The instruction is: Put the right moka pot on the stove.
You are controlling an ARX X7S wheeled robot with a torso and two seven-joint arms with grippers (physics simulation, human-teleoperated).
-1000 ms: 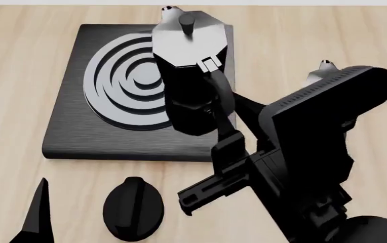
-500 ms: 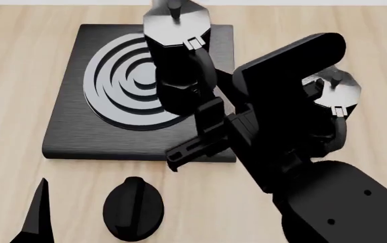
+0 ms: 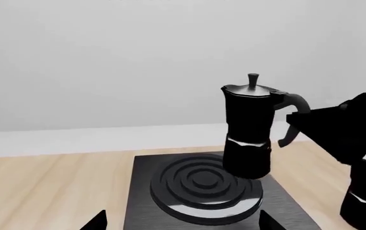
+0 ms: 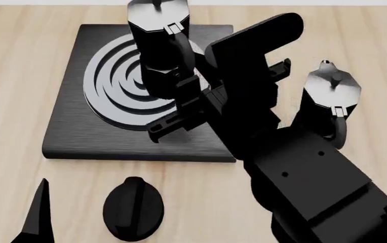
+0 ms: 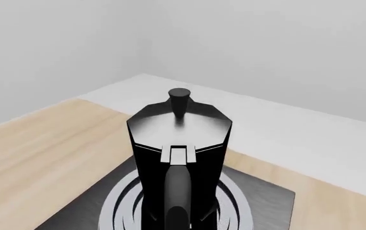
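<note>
The right moka pot (image 4: 158,40) is held upright above the stove (image 4: 68,131), over the right part of the round burner (image 4: 116,83); in the left wrist view its base (image 3: 247,163) is seen slightly above the rings, not resting on them. The curved handle (image 3: 293,108) is pinched by the right gripper (image 4: 190,93), whose fingers are closed on it from the side of the stove nearest the second moka pot (image 4: 330,96). That second pot stands on the wooden table (image 4: 17,66) well to the right of the stove. A round black knob (image 4: 134,207) lies just in front of the stove. In the head view only one finger tip of the left gripper (image 4: 37,215) is seen, in front of the stove's left corner, but the left wrist view shows that its fingers are spread.
</note>
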